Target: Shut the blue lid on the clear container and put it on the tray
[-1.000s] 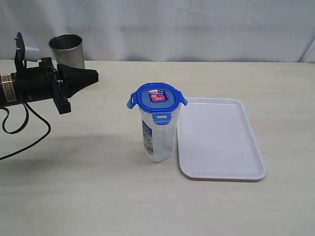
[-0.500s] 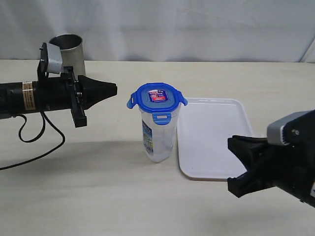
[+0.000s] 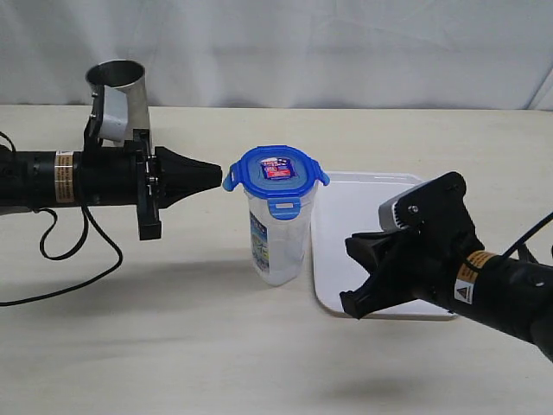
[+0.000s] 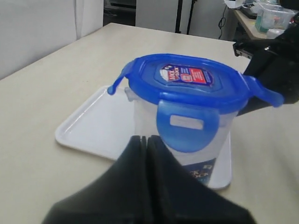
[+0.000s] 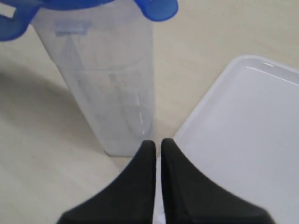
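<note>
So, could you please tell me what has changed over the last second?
The left gripper advanced rightward, its tip now close to the blue lid. The right gripper entered from the lower right and points at the clear container beside the tray. Both jaws shut, nothing held. Lid, container, tray and steel cup stayed put.

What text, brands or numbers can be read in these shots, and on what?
Sticker on the lid: too blurred to read.
Print on the container: too blurred to read.
Left arm label: too small to read.
Right arm label: too small to read.
Nothing can be quoted.
</note>
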Motion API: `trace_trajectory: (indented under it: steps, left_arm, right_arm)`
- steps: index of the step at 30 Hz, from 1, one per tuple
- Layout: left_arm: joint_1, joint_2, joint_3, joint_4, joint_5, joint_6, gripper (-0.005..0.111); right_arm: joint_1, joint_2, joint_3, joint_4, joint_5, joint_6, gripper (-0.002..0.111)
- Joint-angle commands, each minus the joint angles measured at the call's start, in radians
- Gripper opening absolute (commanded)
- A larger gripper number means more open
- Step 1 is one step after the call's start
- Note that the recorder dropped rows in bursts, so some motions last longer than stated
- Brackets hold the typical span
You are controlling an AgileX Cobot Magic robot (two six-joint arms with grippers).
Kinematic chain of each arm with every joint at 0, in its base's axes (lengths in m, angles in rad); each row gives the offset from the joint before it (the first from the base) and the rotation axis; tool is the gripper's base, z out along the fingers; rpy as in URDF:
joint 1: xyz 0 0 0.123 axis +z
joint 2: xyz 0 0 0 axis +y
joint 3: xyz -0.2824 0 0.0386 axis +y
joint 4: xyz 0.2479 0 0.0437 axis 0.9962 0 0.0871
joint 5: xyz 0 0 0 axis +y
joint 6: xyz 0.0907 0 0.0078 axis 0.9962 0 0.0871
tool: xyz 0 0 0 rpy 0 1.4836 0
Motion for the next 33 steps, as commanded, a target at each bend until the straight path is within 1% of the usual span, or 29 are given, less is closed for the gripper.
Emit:
trace_trajectory:
  steps: [1, 2, 7, 9, 11, 13, 14, 15, 16, 17, 18, 19, 20, 21, 22, 23, 24, 26, 28, 33]
  left_arm:
    - [-0.004, 0.000, 0.002, -0.064, 0.005, 0.015, 0.000]
    - [-0.004, 0.000, 0.002, -0.066, 0.001, 0.020, 0.000]
    - [-0.004, 0.000, 0.002, -0.064, 0.006, 0.020, 0.000]
    - [-0.004, 0.000, 0.002, -0.062, 0.006, 0.020, 0.000]
    - [-0.004, 0.000, 0.002, -0.062, 0.014, 0.020, 0.000]
    - [-0.004, 0.000, 0.002, -0.062, 0.014, 0.020, 0.000]
    - [-0.004, 0.000, 0.002, -0.062, 0.014, 0.020, 0.000]
    - [-0.004, 0.000, 0.002, -0.062, 0.014, 0.020, 0.000]
    - [-0.004, 0.000, 0.002, -0.062, 0.014, 0.020, 0.000]
    - [-0.004, 0.000, 0.002, -0.062, 0.014, 0.020, 0.000]
    - [-0.004, 0.000, 0.002, -0.062, 0.014, 0.020, 0.000]
    - [-0.004, 0.000, 0.002, -0.064, 0.019, 0.020, 0.000]
    - [-0.004, 0.000, 0.002, -0.072, 0.024, 0.023, 0.000]
    - [-0.004, 0.000, 0.002, -0.112, 0.033, 0.044, 0.000]
    - [-0.004, 0.000, 0.002, -0.180, 0.048, 0.098, 0.000]
    - [-0.004, 0.000, 0.002, -0.204, 0.057, 0.117, 0.000]
    - [-0.004, 0.000, -0.004, -0.222, 0.068, 0.135, 0.000]
    - [-0.004, 0.000, -0.014, -0.225, 0.068, 0.132, 0.000]
    - [-0.004, 0.000, -0.014, -0.225, 0.068, 0.132, 0.000]
    - [-0.004, 0.000, -0.014, -0.238, 0.068, 0.132, 0.000]
  right_arm:
    - [0.000, 0.001, -0.032, 0.000, 0.007, 0.011, 0.004]
    - [0.000, 0.001, -0.085, -0.002, 0.108, 0.016, 0.004]
    - [-0.015, 0.001, -0.167, -0.035, 0.235, 0.027, 0.004]
    - [-0.050, 0.001, -0.169, -0.035, 0.265, 0.032, 0.004]
    - [-0.109, 0.001, -0.165, -0.042, 0.275, 0.061, 0.004]
    - [-0.166, 0.001, -0.165, -0.122, 0.257, 0.151, 0.004]
    - [-0.191, 0.001, -0.165, -0.222, 0.228, 0.249, 0.004]
    - [-0.242, 0.001, -0.170, -0.508, 0.117, 0.474, 0.004]
    - [-0.295, 0.004, -0.186, -0.717, 0.015, 0.651, 0.004]
    - [-0.389, 0.017, -0.239, -0.980, -0.204, 0.883, 0.004]
    - [-0.438, 0.027, -0.275, -1.076, -0.284, 0.980, 0.004]
    - [-0.514, 0.038, -0.326, -1.159, -0.354, 1.065, 0.004]
    - [-0.538, 0.040, -0.330, -1.161, -0.356, 1.069, 0.004]
    - [-0.558, 0.043, -0.323, -1.189, -0.373, 1.045, 0.004]
    - [-0.555, 0.053, -0.311, -1.272, -0.451, 1.008, 0.004]
    - [-0.542, 0.064, -0.304, -1.296, -0.505, 0.976, 0.004]
    - [-0.508, 0.092, -0.297, -1.311, -0.572, 0.900, 0.004]
    - [-0.448, 0.139, -0.309, -1.303, -0.553, 0.862, 0.004]
    - [-0.416, 0.180, -0.353, -1.290, -0.532, 0.860, 0.004]
    - [-0.416, 0.193, -0.388, -1.263, -0.513, 0.856, 0.004]
